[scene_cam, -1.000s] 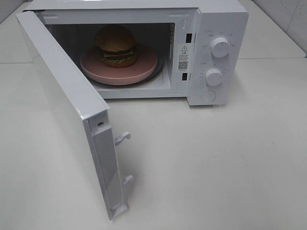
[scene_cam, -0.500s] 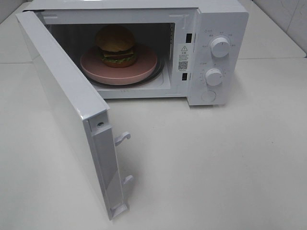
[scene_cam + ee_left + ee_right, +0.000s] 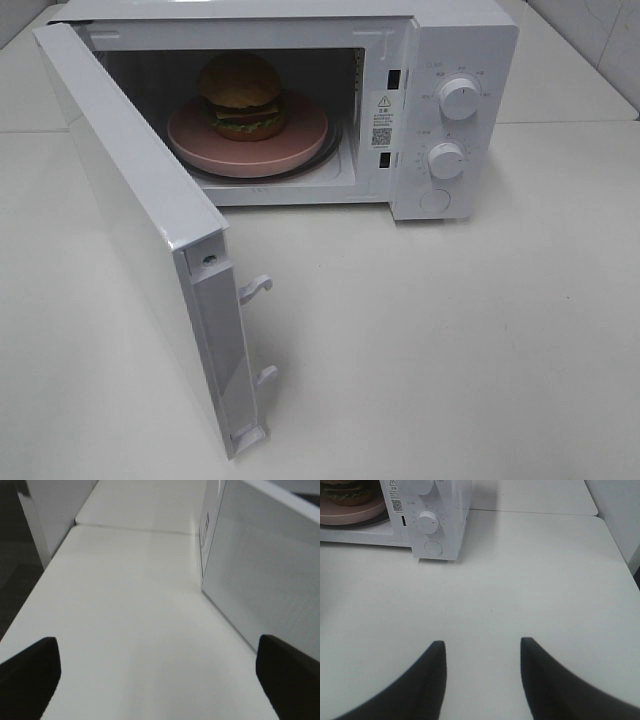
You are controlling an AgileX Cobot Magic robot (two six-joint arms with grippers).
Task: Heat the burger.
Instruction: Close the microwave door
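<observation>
Exterior high view: a white microwave [image 3: 465,40] stands on a white table [image 3: 450,340] with its door [image 3: 130,200] swung wide open toward the camera, hinged on the left. Two latch hooks [image 3: 256,288] project from the door's free edge. Inside the cavity, the burger [image 3: 240,95] sits upright on a pink plate [image 3: 300,135], roughly centred on it; the plate rests on the turntable. The control panel on the right carries an upper knob [image 3: 459,97], a lower knob [image 3: 446,160] and a round button [image 3: 434,201] beneath them.

Left wrist view: the left gripper [image 3: 159,677] has its jaws spread wide, with only bare table between them. It is low over the table, just beside the outer face of the open door.

Right wrist view: the right gripper [image 3: 481,647] has its jaws parted to a moderate gap and holds nothing. It is above the table, in front of the control panel and well apart from it. An edge of the burger and plate shows within the cavity.
</observation>
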